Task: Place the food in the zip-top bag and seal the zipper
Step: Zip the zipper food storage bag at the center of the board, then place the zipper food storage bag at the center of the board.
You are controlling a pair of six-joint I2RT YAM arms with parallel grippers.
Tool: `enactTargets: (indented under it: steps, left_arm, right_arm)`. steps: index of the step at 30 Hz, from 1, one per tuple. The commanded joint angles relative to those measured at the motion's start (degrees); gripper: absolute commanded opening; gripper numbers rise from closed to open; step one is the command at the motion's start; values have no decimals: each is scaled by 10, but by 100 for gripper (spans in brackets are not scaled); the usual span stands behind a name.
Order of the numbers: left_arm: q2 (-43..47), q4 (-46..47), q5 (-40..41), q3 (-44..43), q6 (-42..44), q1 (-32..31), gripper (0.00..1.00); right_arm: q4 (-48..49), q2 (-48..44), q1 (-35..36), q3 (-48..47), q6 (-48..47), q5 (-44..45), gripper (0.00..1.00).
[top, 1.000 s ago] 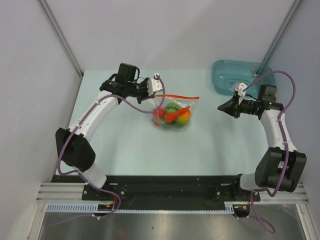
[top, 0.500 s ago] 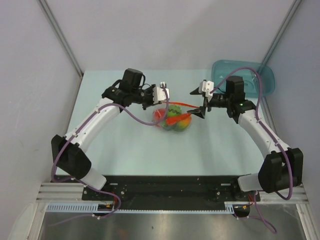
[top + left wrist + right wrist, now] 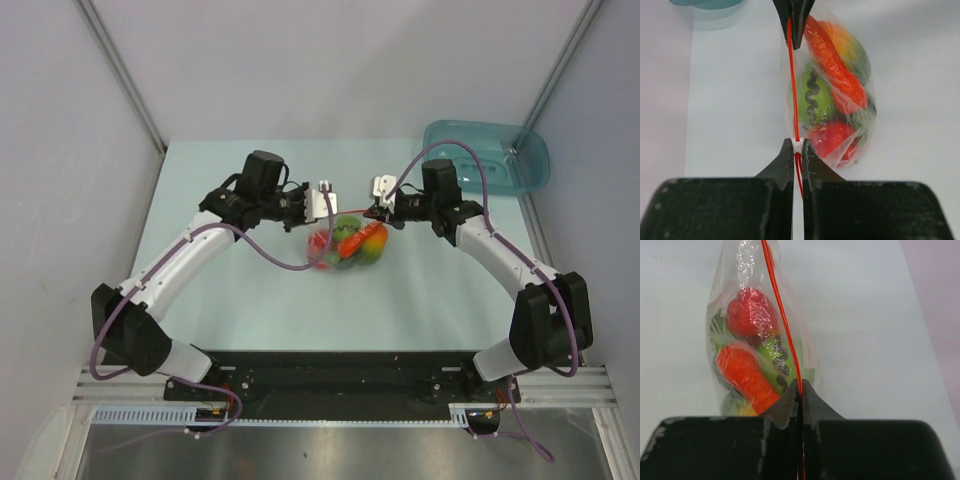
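The left gripper (image 3: 796, 145) is clenched on one end of the zipper (image 3: 792, 75). The bag (image 3: 345, 242) stretches between the grippers over the middle of the table (image 3: 230, 290), with the food (image 3: 832, 75) inside. The right gripper (image 3: 800, 387) is clenched on the other end. I cannot tell whether the strip's middle is sealed. Pulling too hard could slip it from a jaw, and an unsealed gap could spill food.

Left hand (image 3: 796, 146), right hand (image 3: 800, 388) tip to tip; taut zipper (image 3: 793, 90) bars gap between. Stuffed zip-top bag (image 3: 348, 242) crowds beside both tips. Open tabletop (image 3: 250, 290) behind left hand; tray (image 3: 487, 160) well behind right hand.
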State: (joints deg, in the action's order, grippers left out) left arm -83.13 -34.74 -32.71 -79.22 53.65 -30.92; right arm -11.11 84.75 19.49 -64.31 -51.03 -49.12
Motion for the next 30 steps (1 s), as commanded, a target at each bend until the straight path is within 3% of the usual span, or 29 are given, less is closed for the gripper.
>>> enactTargets:
  steps: [1, 8, 15, 23, 28, 30]
  left_arm:
    - [30, 13, 4, 13, 13, 21, 2]
    - [45, -3, -6, 12, -2, 91, 3]
    - [78, 0, -40, 18, -37, 96, 3]
    - [173, -111, -106, 20, -50, 91, 8]
    - [256, -107, -75, 95, -67, 90, 12]
    - [269, -64, -44, 150, -84, 90, 14]
  right_arm:
    - [-12, -21, -17, -7, -13, 31, 0]
    - [-36, -43, -36, -6, -19, 20, 0]
    - [-34, -80, -8, -6, 17, -7, 0]
    - [-193, -182, 75, -37, 58, -16, 0]
    - [-215, -162, 100, -37, 65, 12, 0]
    - [-192, -126, 100, -37, 67, 32, 0]
